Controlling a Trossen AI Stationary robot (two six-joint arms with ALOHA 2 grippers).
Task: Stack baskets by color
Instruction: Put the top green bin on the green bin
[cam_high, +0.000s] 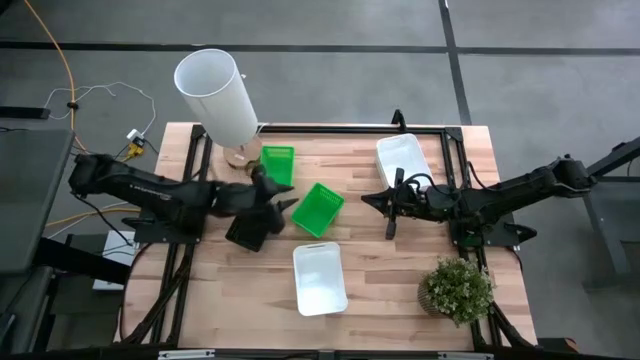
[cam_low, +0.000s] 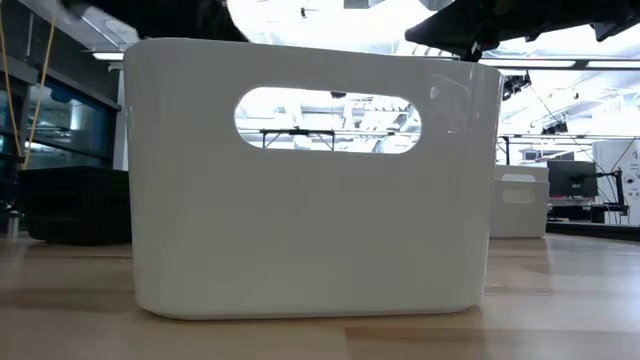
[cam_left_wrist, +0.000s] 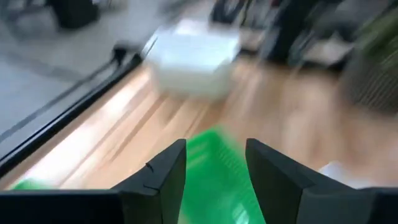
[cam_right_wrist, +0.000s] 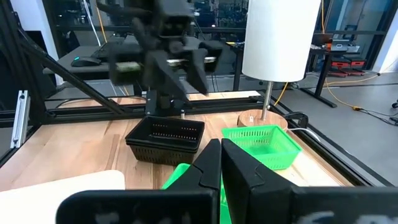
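Two green baskets show. One (cam_high: 277, 163) sits at the far side, the other (cam_high: 318, 208) lies slantwise at mid-table. A black basket (cam_high: 247, 232) rests on the wood left of centre. One white basket (cam_high: 320, 278) stands near the front edge, and another (cam_high: 403, 160) at the far right. My left gripper (cam_high: 288, 204) hovers open between the black basket and the slanted green basket (cam_left_wrist: 214, 177), holding nothing. My right gripper (cam_high: 368, 199) is shut and empty, right of that green basket.
A tall white cylinder (cam_high: 215, 95) on a wooden base stands at the far left. A potted plant (cam_high: 457, 290) sits at the near right. Black rails (cam_high: 350, 128) frame the table. Bare wood lies at the near left.
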